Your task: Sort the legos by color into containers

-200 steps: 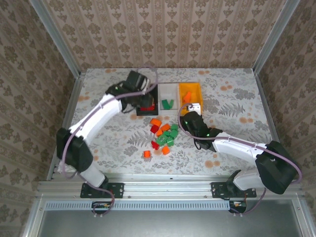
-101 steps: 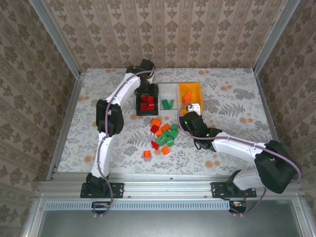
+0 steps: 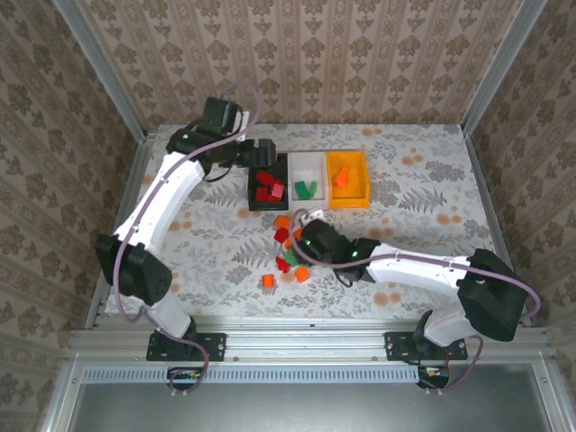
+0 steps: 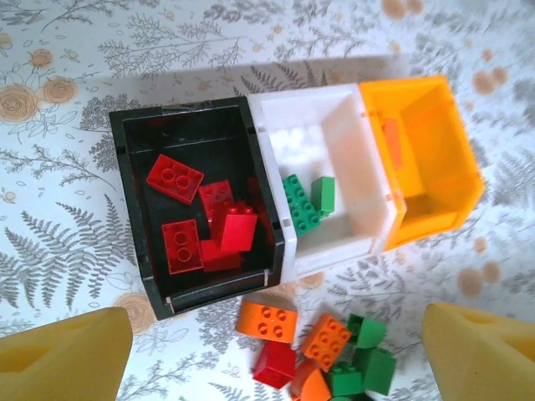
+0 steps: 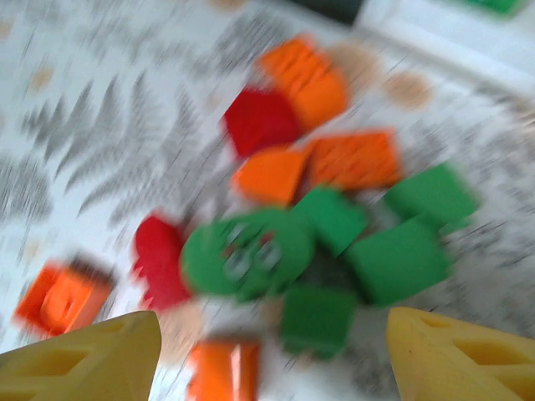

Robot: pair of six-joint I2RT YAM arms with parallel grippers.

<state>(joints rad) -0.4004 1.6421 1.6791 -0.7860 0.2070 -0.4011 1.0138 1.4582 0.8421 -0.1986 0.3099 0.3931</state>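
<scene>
Small red, green and orange plastic bricks lie heaped on the floral tabletop, just before three bins in a touching row.
Black plastic bin holds red bricks, white plastic bin two green, orange plastic bin one orange. One orange brick lies apart from the heap. Right gripper, fingers apart and empty, hangs over the heap, its arm hiding the heap's right side from above. Left gripper, fingers wide apart and empty, hangs above the bins.
</scene>
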